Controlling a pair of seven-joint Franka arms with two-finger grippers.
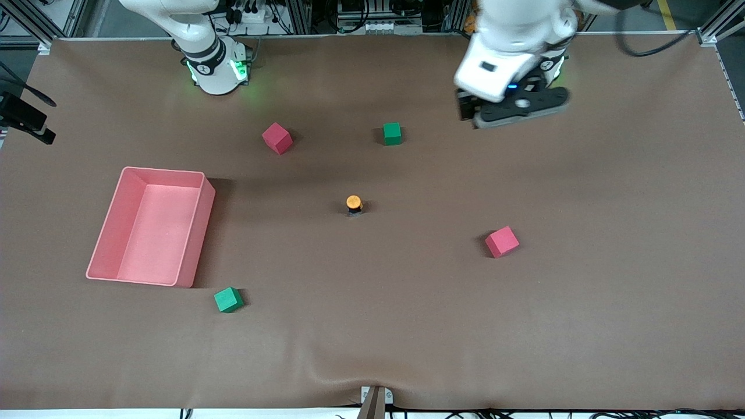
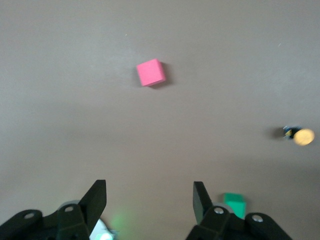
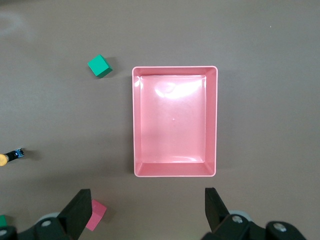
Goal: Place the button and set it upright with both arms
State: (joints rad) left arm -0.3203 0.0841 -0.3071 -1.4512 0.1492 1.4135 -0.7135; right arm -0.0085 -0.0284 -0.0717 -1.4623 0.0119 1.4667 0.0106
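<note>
The button [image 1: 354, 203] stands near the middle of the table, its orange cap up on a dark body. It also shows in the left wrist view as the button [image 2: 300, 136] and at the edge of the right wrist view as the button [image 3: 7, 157]. My left gripper [image 2: 148, 182] is open and empty; the left arm's hand [image 1: 512, 105] hangs high over the table near its own base, well apart from the button. My right gripper [image 3: 147, 190] is open and empty, high above the pink tray's [image 3: 175, 70] end of the table; the front view shows its fingers at the left edge.
The pink tray [image 1: 195, 233] sits toward the right arm's end. Two red cubes [image 1: 277, 138] [image 1: 502, 241] and two green cubes [image 1: 392, 133] [image 1: 228, 299] lie scattered around the button. The brown cloth wrinkles at the front edge [image 1: 349, 378].
</note>
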